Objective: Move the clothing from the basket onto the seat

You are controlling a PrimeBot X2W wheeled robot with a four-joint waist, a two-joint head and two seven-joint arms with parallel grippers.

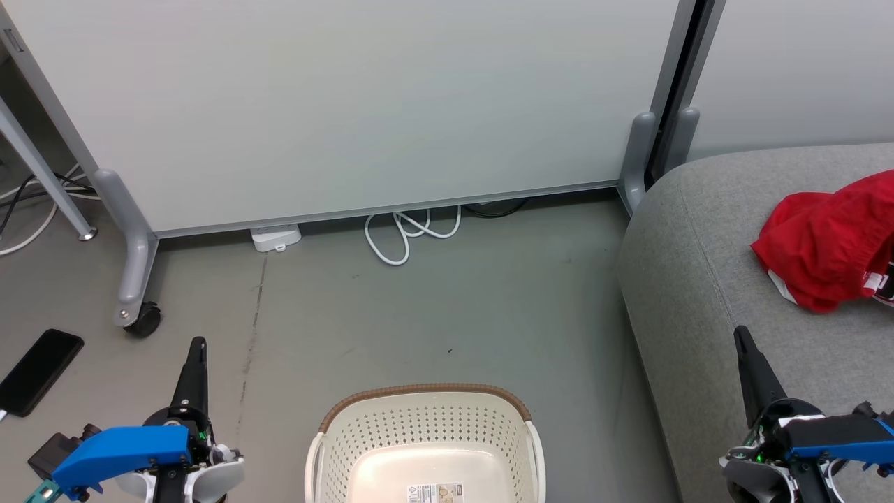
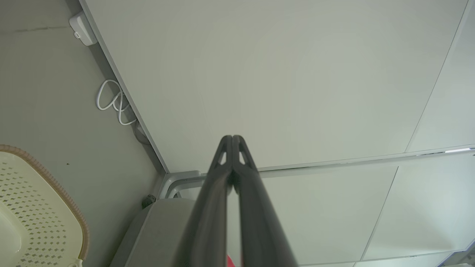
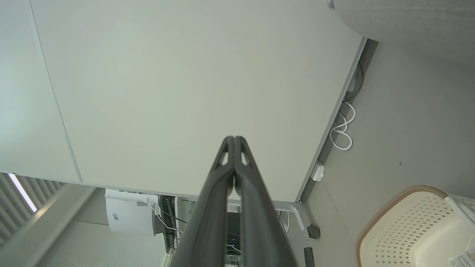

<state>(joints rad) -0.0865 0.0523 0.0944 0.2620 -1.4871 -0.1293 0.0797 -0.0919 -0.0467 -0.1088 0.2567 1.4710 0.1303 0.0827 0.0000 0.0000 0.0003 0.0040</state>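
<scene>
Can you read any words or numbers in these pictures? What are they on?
Nothing reads clearly.
Sticker on the floor of the basket: print too small to read.
White patch on the red clothing on the seat: too blurred to read.

Room's pretty plain: a big pale partition panel (image 1: 349, 105) runs across the far side on grey legs (image 1: 133, 244), with a black caster (image 1: 145, 321) under the left one. A second panel (image 1: 796, 70) sits further right, past a dark gap. The floor (image 1: 489, 307) is dull grey with a thin crack (image 1: 253, 328). A looped white cable (image 1: 408, 234) and a white power block (image 1: 276, 237) lie at the panel's base, and there's a black phone (image 1: 38, 370) near left.
</scene>
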